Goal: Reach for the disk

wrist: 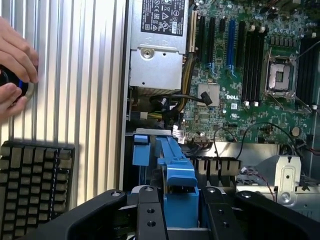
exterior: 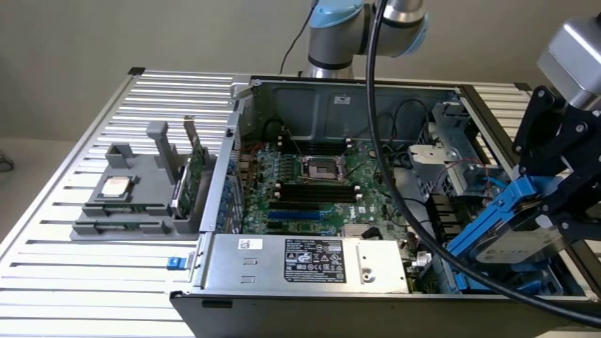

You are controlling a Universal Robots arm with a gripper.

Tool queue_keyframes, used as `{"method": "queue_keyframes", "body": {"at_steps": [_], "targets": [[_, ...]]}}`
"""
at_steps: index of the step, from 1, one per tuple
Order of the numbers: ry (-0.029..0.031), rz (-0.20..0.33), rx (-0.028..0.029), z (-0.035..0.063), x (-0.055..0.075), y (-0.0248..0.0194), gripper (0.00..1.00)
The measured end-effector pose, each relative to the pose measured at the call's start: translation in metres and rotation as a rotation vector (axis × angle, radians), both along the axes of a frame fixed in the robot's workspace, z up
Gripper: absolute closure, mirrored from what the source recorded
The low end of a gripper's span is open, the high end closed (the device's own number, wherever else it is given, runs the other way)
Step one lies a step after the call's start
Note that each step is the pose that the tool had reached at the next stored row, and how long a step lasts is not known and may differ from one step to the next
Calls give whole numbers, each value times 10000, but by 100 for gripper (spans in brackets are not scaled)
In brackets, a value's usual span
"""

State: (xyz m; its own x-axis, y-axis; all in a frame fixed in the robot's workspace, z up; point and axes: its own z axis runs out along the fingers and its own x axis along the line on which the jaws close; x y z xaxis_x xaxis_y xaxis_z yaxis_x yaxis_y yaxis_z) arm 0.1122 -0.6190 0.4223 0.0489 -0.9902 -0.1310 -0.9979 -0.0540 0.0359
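Ribbed metal worktop (exterior: 112,274) carried the open computer case (exterior: 281,296); my end effector (wrist: 180,220) was opening at the blue-railed disk (exterior: 511,236), tilted above its bay.

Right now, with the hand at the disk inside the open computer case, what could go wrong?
1. The hand has its fingers either side of the blue rail on the disk, which sits tilted; a weak grip might let it slip onto the motherboard.
2. A black cable runs close past the disk and could snag.
3. A person's hand rests on the table beside the case, near any swing of the arm.
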Motion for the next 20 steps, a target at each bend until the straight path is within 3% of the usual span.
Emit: {"method": "queue_keyframes", "body": {"at_steps": [9, 11, 14, 20], "targets": [[-5, 3, 165, -4, 1, 1, 65], [-4, 1, 181, 0, 0, 0, 59], [-3, 0, 223, 0, 0, 0, 40], [-3, 0, 338, 0, 0, -4, 27]]}}
